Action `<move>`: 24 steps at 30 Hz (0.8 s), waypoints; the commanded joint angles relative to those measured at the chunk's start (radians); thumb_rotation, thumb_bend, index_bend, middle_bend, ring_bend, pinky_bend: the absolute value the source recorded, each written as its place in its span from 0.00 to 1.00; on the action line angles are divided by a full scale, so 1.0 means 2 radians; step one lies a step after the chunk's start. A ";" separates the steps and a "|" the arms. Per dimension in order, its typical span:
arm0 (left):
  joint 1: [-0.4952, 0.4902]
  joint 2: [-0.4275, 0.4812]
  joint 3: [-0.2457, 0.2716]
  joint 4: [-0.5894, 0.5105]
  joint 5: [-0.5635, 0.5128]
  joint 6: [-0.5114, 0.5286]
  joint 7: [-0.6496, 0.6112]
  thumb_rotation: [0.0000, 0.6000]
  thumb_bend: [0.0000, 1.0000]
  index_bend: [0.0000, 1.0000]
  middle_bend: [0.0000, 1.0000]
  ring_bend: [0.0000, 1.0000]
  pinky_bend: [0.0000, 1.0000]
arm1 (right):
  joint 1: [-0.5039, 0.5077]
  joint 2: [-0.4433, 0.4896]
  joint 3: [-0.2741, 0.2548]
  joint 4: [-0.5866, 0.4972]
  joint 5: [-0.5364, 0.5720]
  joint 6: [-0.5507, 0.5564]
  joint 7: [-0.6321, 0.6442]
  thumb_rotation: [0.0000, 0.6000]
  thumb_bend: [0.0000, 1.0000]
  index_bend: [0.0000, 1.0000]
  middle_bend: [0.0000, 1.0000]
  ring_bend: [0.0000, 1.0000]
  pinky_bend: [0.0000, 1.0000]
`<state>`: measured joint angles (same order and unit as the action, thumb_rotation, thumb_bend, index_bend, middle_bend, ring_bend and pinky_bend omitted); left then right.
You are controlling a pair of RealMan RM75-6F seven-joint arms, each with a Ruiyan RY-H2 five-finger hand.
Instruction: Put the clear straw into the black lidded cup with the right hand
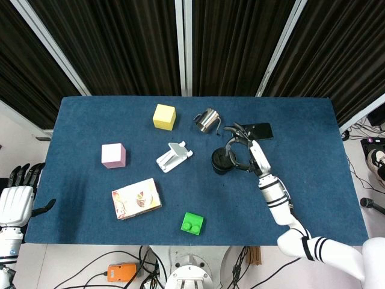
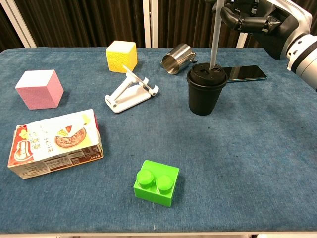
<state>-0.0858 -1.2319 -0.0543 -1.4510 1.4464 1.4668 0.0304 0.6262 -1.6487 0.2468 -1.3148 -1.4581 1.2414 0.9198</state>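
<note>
Clear straw [image 2: 215, 39] held near-vertical, lower tip at lid of black lidded cup [image 2: 205, 91], likely aligning with hole. Right hand [image 2: 250, 15] fingers grip straw high. Left hand [image 1: 15, 201] idle off-table, fingers apart, holding nothing.

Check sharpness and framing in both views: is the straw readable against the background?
Chest view: sharp, even light; the clear straw reads pale against the dark curtains, its top and the right hand cropped by the frame edge. Head view: the straw is barely discernible above the black cup; soft shadows only.
</note>
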 commanded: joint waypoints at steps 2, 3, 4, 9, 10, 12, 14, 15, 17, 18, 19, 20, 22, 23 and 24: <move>0.000 -0.001 0.000 0.001 -0.001 -0.001 -0.001 1.00 0.14 0.08 0.11 0.03 0.00 | 0.001 0.002 0.004 -0.001 0.005 -0.004 -0.003 1.00 0.68 0.68 0.26 0.07 0.15; 0.000 -0.001 0.000 0.002 -0.001 -0.001 -0.001 1.00 0.14 0.08 0.11 0.03 0.00 | 0.000 0.001 0.004 0.000 0.006 -0.005 -0.003 1.00 0.68 0.68 0.26 0.07 0.15; 0.000 -0.001 0.000 0.002 -0.001 -0.001 -0.002 1.00 0.14 0.08 0.11 0.03 0.00 | 0.000 0.001 0.004 0.000 0.007 -0.005 -0.001 1.00 0.68 0.68 0.26 0.07 0.15; 0.000 -0.002 0.000 0.003 -0.001 -0.002 -0.002 1.00 0.14 0.08 0.11 0.03 0.00 | -0.001 0.000 0.005 0.000 0.003 0.000 0.001 1.00 0.68 0.68 0.26 0.07 0.14; -0.001 -0.002 0.000 0.003 0.000 -0.002 -0.002 1.00 0.14 0.08 0.11 0.03 0.00 | -0.002 0.001 0.005 -0.002 0.003 0.000 0.002 1.00 0.68 0.67 0.26 0.07 0.14; -0.001 -0.002 0.000 0.003 0.000 -0.001 -0.002 1.00 0.14 0.08 0.11 0.03 0.00 | -0.003 0.003 0.005 -0.005 0.002 0.001 0.002 1.00 0.68 0.67 0.26 0.07 0.14; -0.001 -0.001 0.000 0.003 0.000 -0.001 -0.002 1.00 0.14 0.08 0.11 0.03 0.00 | -0.005 0.004 0.004 -0.008 0.001 0.003 0.003 1.00 0.68 0.67 0.26 0.07 0.14; -0.001 -0.002 0.000 0.003 0.000 -0.001 -0.002 1.00 0.14 0.08 0.11 0.03 0.00 | -0.006 0.005 0.003 -0.009 0.001 0.003 0.003 1.00 0.68 0.67 0.26 0.07 0.14; -0.001 -0.002 0.000 0.003 0.000 -0.002 -0.002 1.00 0.14 0.08 0.11 0.03 0.00 | -0.008 0.005 0.000 -0.008 0.000 0.004 0.002 1.00 0.68 0.67 0.26 0.07 0.14; -0.001 -0.002 0.000 0.003 0.000 -0.002 -0.002 1.00 0.14 0.08 0.11 0.03 0.00 | -0.008 0.005 -0.001 -0.007 0.000 0.003 0.003 1.00 0.68 0.67 0.26 0.07 0.14; -0.001 -0.002 0.000 0.003 0.000 -0.001 -0.002 1.00 0.14 0.08 0.11 0.03 0.00 | -0.008 0.005 0.001 -0.007 0.001 0.002 0.003 1.00 0.68 0.67 0.26 0.07 0.14; -0.001 -0.002 0.000 0.004 0.000 -0.001 -0.002 1.00 0.14 0.08 0.11 0.03 0.00 | -0.008 0.005 0.001 -0.007 0.002 0.001 0.002 1.00 0.68 0.67 0.26 0.07 0.14; 0.000 -0.003 0.001 0.004 0.001 -0.001 -0.003 1.00 0.14 0.08 0.11 0.03 0.00 | -0.008 0.003 0.000 -0.006 0.004 -0.001 0.001 1.00 0.68 0.67 0.26 0.07 0.14; 0.000 -0.003 0.001 0.004 0.001 -0.001 -0.003 1.00 0.14 0.08 0.11 0.03 0.00 | -0.008 0.003 0.000 -0.006 0.004 -0.002 0.001 1.00 0.68 0.67 0.26 0.07 0.14; 0.000 -0.003 0.001 0.005 0.001 -0.001 -0.003 1.00 0.14 0.08 0.11 0.03 0.00 | -0.008 0.002 -0.001 -0.005 0.003 -0.002 0.002 1.00 0.68 0.67 0.26 0.07 0.14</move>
<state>-0.0858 -1.2383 -0.0525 -1.4418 1.4478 1.4655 0.0240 0.6101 -1.6435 0.2451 -1.3261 -1.4519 1.2372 0.9232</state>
